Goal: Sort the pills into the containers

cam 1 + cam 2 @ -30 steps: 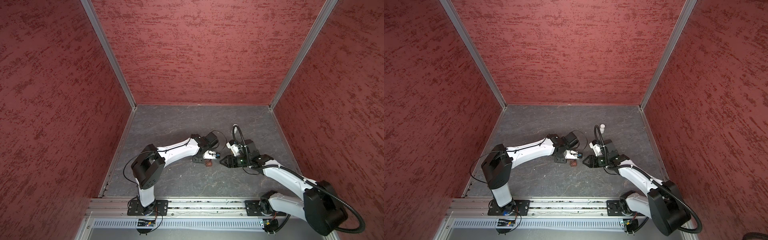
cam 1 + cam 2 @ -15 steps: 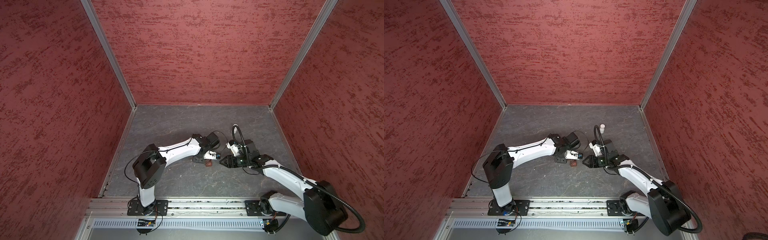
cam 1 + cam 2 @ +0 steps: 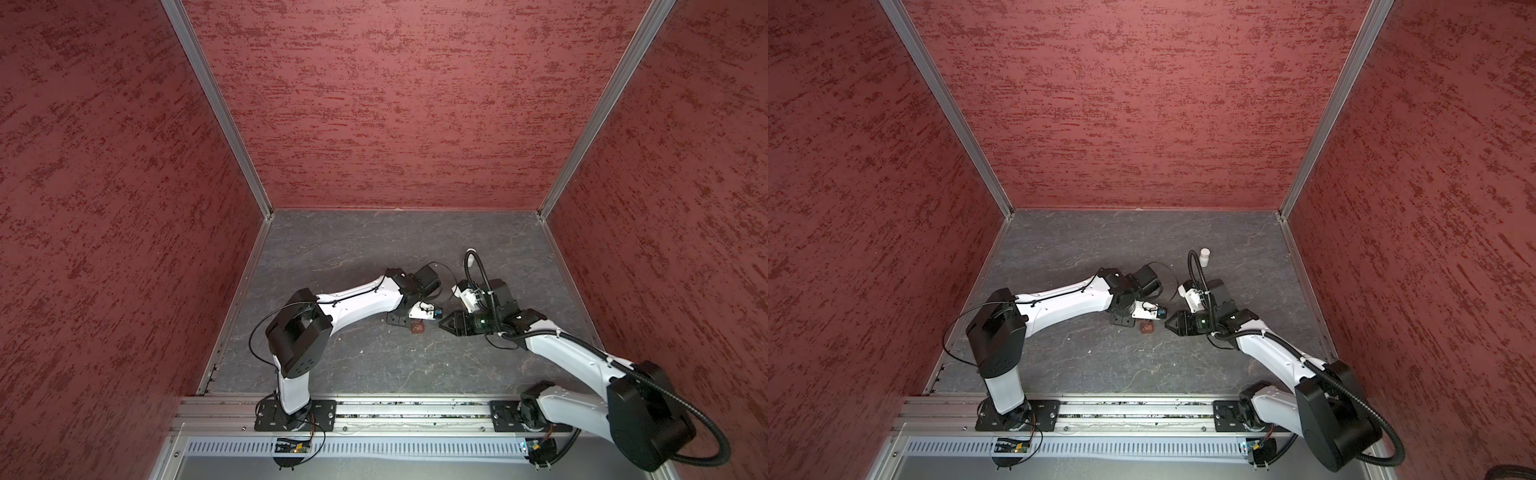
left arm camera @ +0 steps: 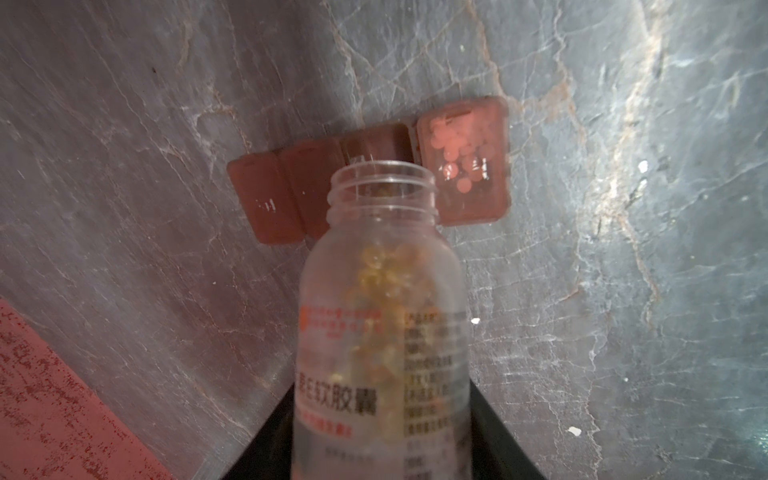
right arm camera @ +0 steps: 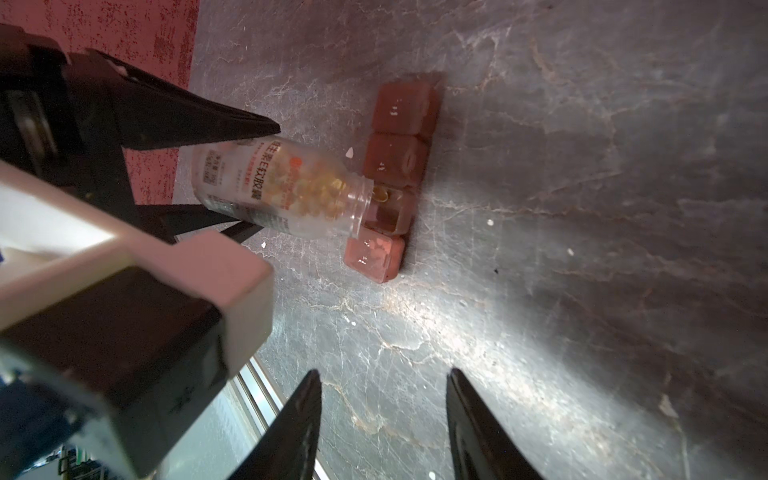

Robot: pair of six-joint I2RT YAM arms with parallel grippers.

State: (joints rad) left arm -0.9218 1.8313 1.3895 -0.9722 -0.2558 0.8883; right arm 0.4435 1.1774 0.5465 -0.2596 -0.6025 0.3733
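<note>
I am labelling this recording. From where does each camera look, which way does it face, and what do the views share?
Top views: high above the robot's base, facing down at the table; the left arm and right arm show whole.
Left wrist: on the left arm, facing along the left end effector, which grips the clear bottle tipped toward the containers.
Right wrist: on the right arm, facing past the open right end effector toward the same things.
Shared: both wrist views show the bottle and containers.
</note>
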